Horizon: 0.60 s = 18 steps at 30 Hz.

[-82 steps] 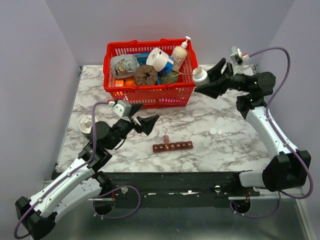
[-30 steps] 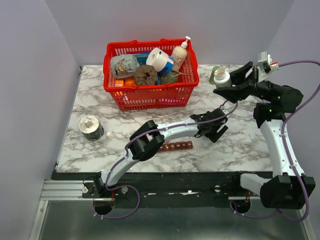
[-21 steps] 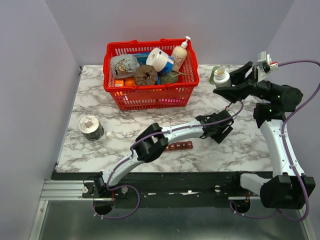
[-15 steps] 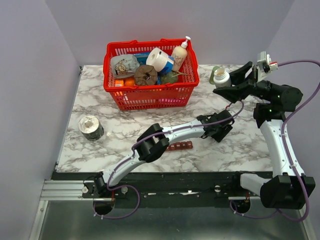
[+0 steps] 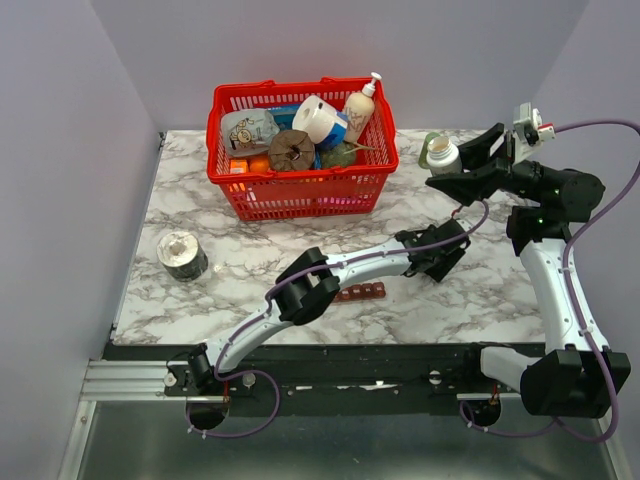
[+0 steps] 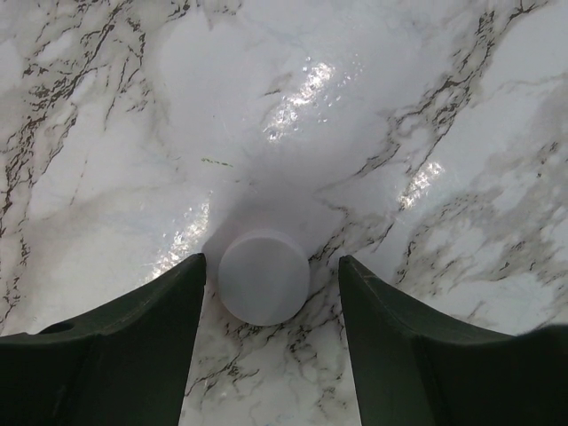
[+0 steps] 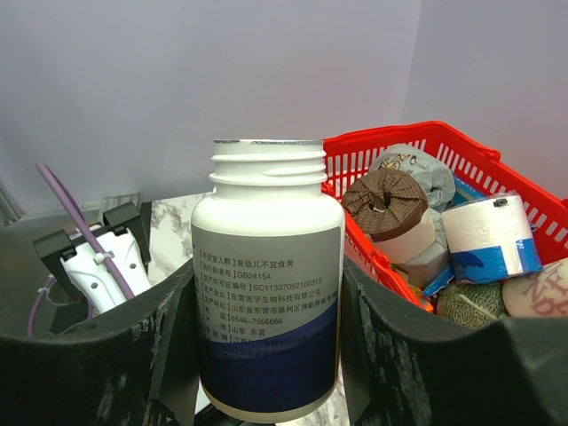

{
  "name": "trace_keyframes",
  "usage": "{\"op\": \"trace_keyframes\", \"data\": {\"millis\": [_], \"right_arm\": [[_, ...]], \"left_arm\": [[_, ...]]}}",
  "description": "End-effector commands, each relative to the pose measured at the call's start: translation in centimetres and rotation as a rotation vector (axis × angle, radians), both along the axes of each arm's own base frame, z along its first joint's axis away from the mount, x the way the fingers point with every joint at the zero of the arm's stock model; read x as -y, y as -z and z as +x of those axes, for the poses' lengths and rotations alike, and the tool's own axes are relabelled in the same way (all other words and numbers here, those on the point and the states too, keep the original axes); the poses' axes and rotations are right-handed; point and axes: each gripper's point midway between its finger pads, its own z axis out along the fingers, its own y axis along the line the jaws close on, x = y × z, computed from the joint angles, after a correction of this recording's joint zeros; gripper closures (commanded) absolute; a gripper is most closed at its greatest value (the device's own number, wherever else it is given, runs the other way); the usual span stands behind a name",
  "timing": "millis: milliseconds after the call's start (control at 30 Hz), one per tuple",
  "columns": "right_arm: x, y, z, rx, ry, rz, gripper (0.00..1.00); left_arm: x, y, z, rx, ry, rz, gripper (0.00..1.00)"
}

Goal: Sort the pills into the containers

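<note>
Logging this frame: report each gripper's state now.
Left gripper: open, straddling a white pill on the table, not touching it.
Right gripper: shut on the uncapped white bottle.

The left arm (image 5: 352, 264) hides the left end of the containers (image 5: 364, 292), whose lids are indistinct.

A marble-patterned table (image 5: 200, 205) — white with grey veins — sits between plain, pale lilac-grey walls (image 5: 470, 50). Light leaves small glints (image 6: 302, 84) on its glossy top. Along its near edge runs an aluminium rail (image 5: 130, 378), with dull grey sheet metal (image 5: 350, 450) below.
</note>
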Motion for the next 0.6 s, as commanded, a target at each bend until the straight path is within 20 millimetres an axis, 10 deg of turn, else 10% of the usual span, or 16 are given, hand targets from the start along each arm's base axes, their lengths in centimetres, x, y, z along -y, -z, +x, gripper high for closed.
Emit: {"op": "trace_keyframes", "data": {"millis": [0, 333, 567], "right_arm": [[0.2, 0.6, 0.1, 0.001, -0.002, -0.016, 0.87], [0.2, 0.9, 0.4, 0.008, 0.004, -0.037, 0.87], [0.4, 2.5, 1.2, -0.032, 0.008, -0.095, 0.87]], "left_arm": [[-0.6, 2.4, 0.1, 0.003, -0.011, 0.058, 0.38], [-1.9, -0.1, -0.7, 0.029, 0.005, 0.002, 0.91], [-6.2, -12.0, -4.2, 0.064, 0.056, -0.313, 0.98]]}}
